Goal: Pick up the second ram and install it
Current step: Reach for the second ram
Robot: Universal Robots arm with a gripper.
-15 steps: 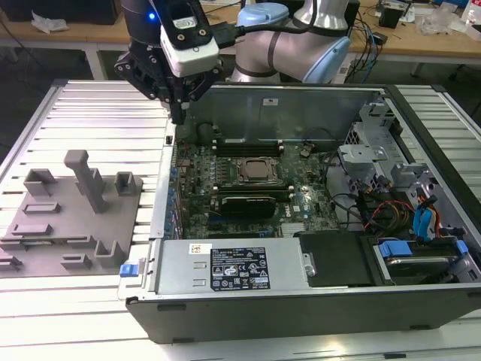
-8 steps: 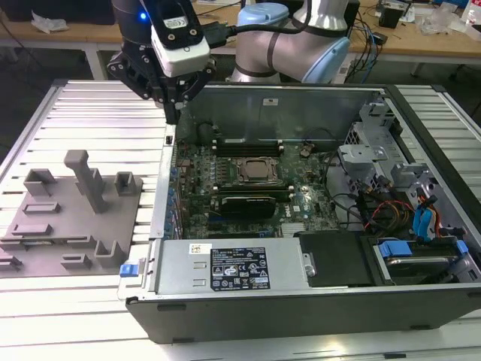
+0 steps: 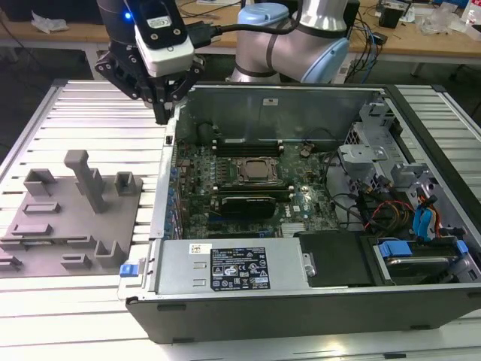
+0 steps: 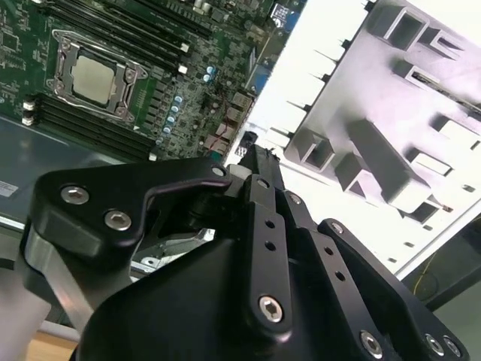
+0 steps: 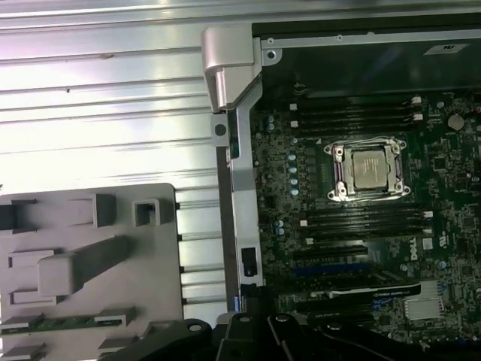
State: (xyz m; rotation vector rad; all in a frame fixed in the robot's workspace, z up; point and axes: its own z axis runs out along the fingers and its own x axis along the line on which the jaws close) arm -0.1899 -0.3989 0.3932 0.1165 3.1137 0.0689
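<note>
Gripper (image 3: 162,113): jaws pressed together at the tips, nothing seen between them. It is poised over the wall of the open computer case (image 3: 160,226) on the exterior view's left, between the grey parts holder (image 3: 71,226) and the motherboard (image 3: 225,169). Second ram (image 5: 52,323): thin green stick lying in a slot of the grey parts holder in the first wrist view, apart from the gripper. Motherboard: square silver processor (image 5: 372,167) seated in its socket, long dark memory slots (image 5: 361,222) on either side; case and holder rest on a ribbed metal table (image 3: 90,113).

One case (image 3: 301,312), one tray (image 3: 75,226), one processor (image 3: 250,171)
</note>
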